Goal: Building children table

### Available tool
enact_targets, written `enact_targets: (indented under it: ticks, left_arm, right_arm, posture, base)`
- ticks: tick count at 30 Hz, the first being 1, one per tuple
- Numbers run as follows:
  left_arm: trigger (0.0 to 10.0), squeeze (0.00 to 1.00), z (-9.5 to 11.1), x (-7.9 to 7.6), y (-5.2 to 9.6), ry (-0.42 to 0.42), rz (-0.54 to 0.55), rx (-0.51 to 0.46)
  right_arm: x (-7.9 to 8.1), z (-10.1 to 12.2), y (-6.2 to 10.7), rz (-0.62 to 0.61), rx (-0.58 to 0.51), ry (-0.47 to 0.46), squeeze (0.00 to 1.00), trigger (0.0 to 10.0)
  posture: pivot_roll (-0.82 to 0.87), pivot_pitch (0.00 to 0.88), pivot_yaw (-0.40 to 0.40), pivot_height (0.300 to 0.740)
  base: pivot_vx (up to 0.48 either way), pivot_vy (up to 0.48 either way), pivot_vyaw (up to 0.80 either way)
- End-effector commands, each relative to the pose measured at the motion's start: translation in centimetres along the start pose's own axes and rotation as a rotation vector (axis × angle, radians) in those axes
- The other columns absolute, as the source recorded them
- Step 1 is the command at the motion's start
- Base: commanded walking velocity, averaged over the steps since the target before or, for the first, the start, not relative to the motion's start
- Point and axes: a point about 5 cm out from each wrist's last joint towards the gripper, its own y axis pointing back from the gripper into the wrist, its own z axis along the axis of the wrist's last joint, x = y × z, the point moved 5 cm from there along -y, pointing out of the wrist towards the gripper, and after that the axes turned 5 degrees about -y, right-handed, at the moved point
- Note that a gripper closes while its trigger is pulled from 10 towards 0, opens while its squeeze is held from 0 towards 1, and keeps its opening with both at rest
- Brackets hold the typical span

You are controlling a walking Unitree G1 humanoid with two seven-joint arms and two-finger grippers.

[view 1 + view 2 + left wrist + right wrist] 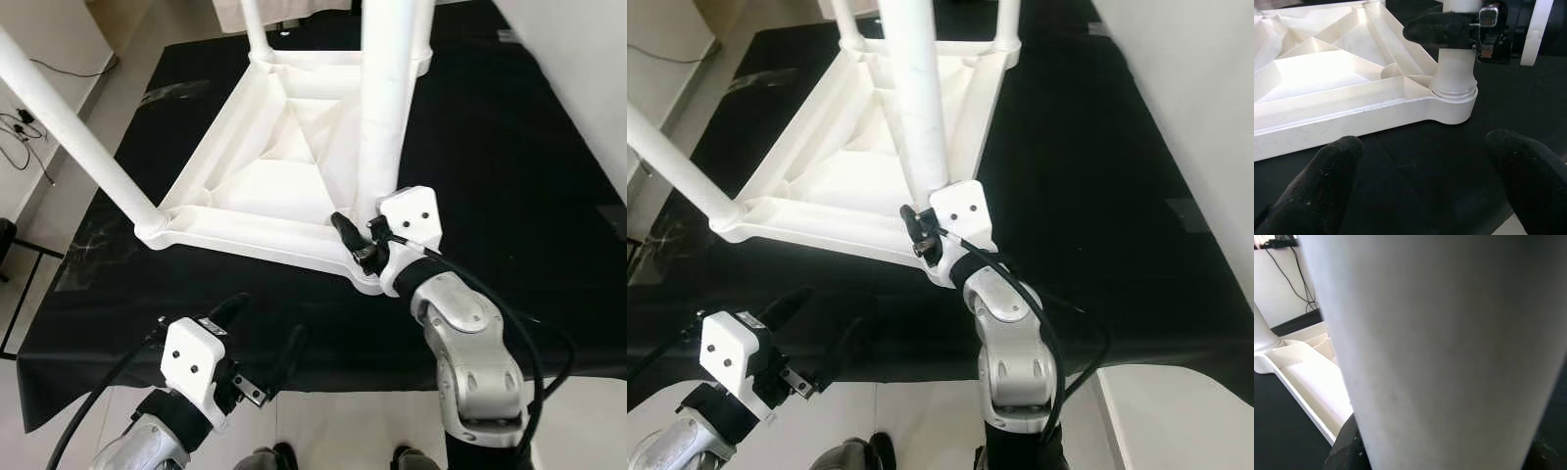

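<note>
A white plastic children's table (284,186) lies upside down on a black cloth (509,147). Its legs stand up from the corners: one at the near right (387,108), one at the near left (69,127) and one at each far corner (253,24). My right gripper (358,240) is shut on the near right leg just above its socket; in the right wrist view that leg (1440,342) is pressed close between the fingers (1347,450). My left gripper (269,318) hangs open by the cloth's front edge, facing that same corner socket (1452,93) and apart from it.
The black cloth's front edge (343,377) runs just before my body, with pale floor below. Cables (24,127) lie on the floor at the left. A white wall (588,59) rises along the right side.
</note>
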Motion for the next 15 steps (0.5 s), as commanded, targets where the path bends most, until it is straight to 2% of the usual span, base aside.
enact_targets:
  ticks: [1, 2, 3, 4, 5, 6, 8, 9, 10, 11, 12, 13, 14, 15]
  left_arm:
    - [10.0, 0.00, -0.6, 0.4, 0.3, -0.008, 0.020, 0.027]
    - [10.0, 0.00, -0.6, 0.4, 0.3, -0.009, 0.023, 0.026]
    - [10.0, 0.00, -0.6, 0.4, 0.3, -0.009, 0.023, 0.026]
    - [10.0, 0.00, -0.6, 0.4, 0.3, -0.009, 0.024, 0.026]
    - [10.0, 0.00, -0.6, 0.4, 0.3, -0.008, 0.023, 0.025]
    - [10.0, 0.00, -0.6, 0.4, 0.3, -0.008, 0.023, 0.025]
    - [10.0, 0.00, -0.6, 0.3, 0.2, -0.005, 0.020, 0.025]
    - [10.0, 0.00, -0.6, 0.3, 0.2, -0.005, 0.020, 0.025]
    - [10.0, 0.00, -0.6, 0.2, 0.2, -0.003, 0.017, 0.025]
    - [10.0, 0.00, -0.6, 0.1, 0.2, -0.002, 0.015, 0.024]
    - [10.0, 0.00, -0.6, 0.1, 0.2, -0.002, 0.015, 0.024]
    - [10.0, 0.00, -0.6, 0.0, 0.3, -0.001, 0.013, 0.024]
    - [10.0, 0.00, -0.6, 0.0, 0.3, -0.001, 0.013, 0.024]
    - [10.0, 0.00, -0.6, -0.1, 0.3, 0.000, 0.012, 0.024]
  right_arm:
    - [1.2, -3.7, -0.2, 0.049, 0.166, -0.119, 0.08, 10.0]
    - [2.1, -3.0, -0.5, 0.132, 0.137, -0.153, 1.00, 10.0]
    - [2.1, -3.0, -0.5, 0.132, 0.137, -0.153, 1.00, 10.0]
    - [2.8, -2.4, -0.5, 0.169, 0.122, -0.175, 1.00, 10.0]
    - [3.4, -1.3, -0.8, 0.272, 0.087, -0.186, 1.00, 10.0]
    - [3.4, -1.3, -0.8, 0.272, 0.087, -0.186, 1.00, 10.0]
    - [4.0, 0.1, -0.9, 0.514, 0.038, -0.108, 1.00, 10.0]
    - [4.0, 0.1, -0.9, 0.514, 0.038, -0.108, 1.00, 10.0]
    - [4.2, 0.3, -0.6, 0.623, 0.036, -0.062, 0.73, 10.0]
    - [4.0, 0.0, -0.5, 0.709, 0.053, 0.007, 0.00, 10.0]
    - [4.0, 0.0, -0.5, 0.709, 0.053, 0.007, 0.00, 10.0]
    - [3.7, -0.2, -0.5, 0.790, 0.070, 0.071, 0.00, 10.0]
    - [3.7, -0.2, -0.5, 0.790, 0.070, 0.071, 0.00, 10.0]
    - [3.4, -0.3, -0.4, 0.838, 0.081, 0.112, 0.00, 10.0]
  posture:
    - [-0.02, 0.271, 0.104, 0.740]
    - [-0.02, 0.271, 0.104, 0.740]
    - [-0.02, 0.271, 0.104, 0.740]
    - [-0.02, 0.269, 0.101, 0.740]
    - [-0.01, 0.267, 0.101, 0.740]
    - [-0.01, 0.267, 0.101, 0.740]
    - [-0.01, 0.262, 0.103, 0.740]
    - [-0.01, 0.262, 0.103, 0.740]
    - [-0.01, 0.262, 0.102, 0.740]
    - [-0.01, 0.261, 0.101, 0.740]
    - [-0.01, 0.261, 0.101, 0.740]
    - [0.00, 0.259, 0.101, 0.740]
    - [0.00, 0.259, 0.101, 0.740]
    - [0.00, 0.259, 0.101, 0.740]
  base:
    - [0.000, 0.000, 0.00]
    - [0.000, 0.000, 0.00]
    - [0.000, 0.000, 0.00]
    - [0.000, 0.000, 0.00]
    - [0.000, 0.000, 0.00]
    - [0.000, 0.000, 0.00]
    - [0.000, 0.000, 0.00]
    - [0.000, 0.000, 0.00]
    - [0.000, 0.000, 0.00]
    - [0.000, 0.000, 0.00]
    - [0.000, 0.000, 0.00]
    - [0.000, 0.000, 0.00]
    - [0.000, 0.000, 0.00]
    - [0.000, 0.000, 0.00]
